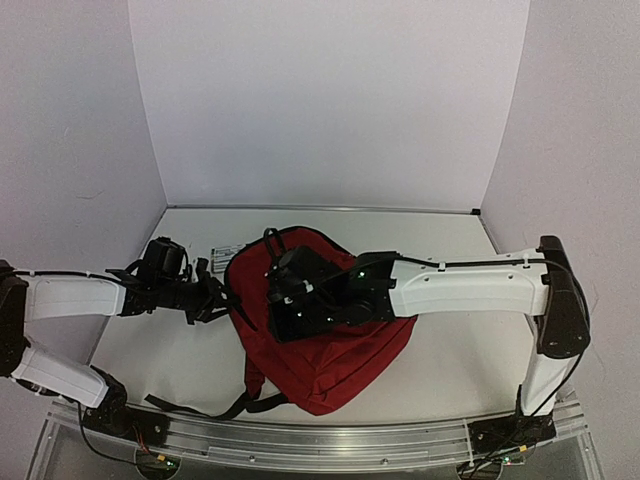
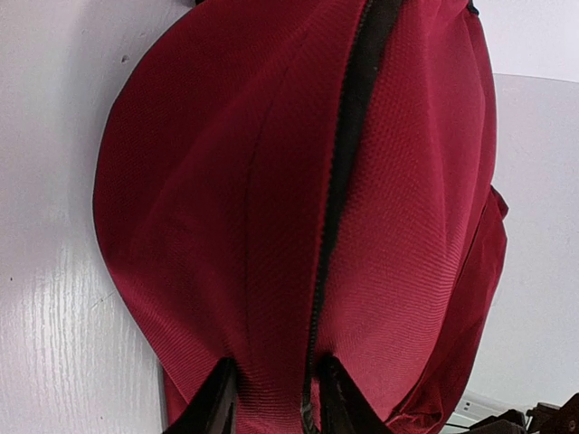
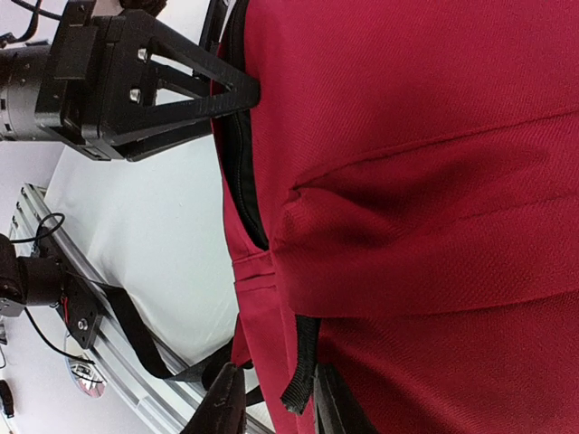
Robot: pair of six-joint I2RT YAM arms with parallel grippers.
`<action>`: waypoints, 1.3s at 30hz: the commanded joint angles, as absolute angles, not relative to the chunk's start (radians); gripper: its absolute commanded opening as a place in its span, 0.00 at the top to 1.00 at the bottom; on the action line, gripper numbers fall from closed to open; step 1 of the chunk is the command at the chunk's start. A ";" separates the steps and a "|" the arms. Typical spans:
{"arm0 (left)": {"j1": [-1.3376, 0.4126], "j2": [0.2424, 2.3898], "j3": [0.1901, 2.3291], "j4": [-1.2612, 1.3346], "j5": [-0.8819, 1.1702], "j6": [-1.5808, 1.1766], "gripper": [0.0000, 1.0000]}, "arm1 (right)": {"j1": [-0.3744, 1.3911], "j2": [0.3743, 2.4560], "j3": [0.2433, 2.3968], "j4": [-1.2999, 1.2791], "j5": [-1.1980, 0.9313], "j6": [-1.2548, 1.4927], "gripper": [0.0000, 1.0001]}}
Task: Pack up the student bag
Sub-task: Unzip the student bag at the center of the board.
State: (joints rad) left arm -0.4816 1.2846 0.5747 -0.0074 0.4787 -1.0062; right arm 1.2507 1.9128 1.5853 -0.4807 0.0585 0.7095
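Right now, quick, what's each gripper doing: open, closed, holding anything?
Left gripper: closed on a fold of the student bag, beside its zipper.
Right gripper: straddles a black strap of the bag; gripping or not cannot be told.

I count one red backpack (image 1: 335,350) on the worktop (image 1: 460,360), two grippers, a left gripper (image 1: 222,298) and a right gripper (image 1: 278,300), and one printed sheet (image 1: 222,252) by the far edge.
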 commanded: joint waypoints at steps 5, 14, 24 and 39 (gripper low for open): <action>-0.485 1.302 0.575 0.054 0.494 -1.013 0.81 | 1.251 1.963 1.634 -0.496 0.146 0.721 0.78; -0.485 1.314 0.586 0.006 0.457 -1.007 1.00 | 1.250 1.952 1.638 -0.517 0.192 0.722 1.00; -0.485 1.264 0.640 -0.172 0.335 -0.932 1.00 | 1.238 1.850 1.631 -0.594 0.276 0.682 1.00; -0.484 1.189 0.610 -0.242 0.253 -0.892 1.00 | 0.990 1.772 1.523 -0.661 0.297 0.539 1.00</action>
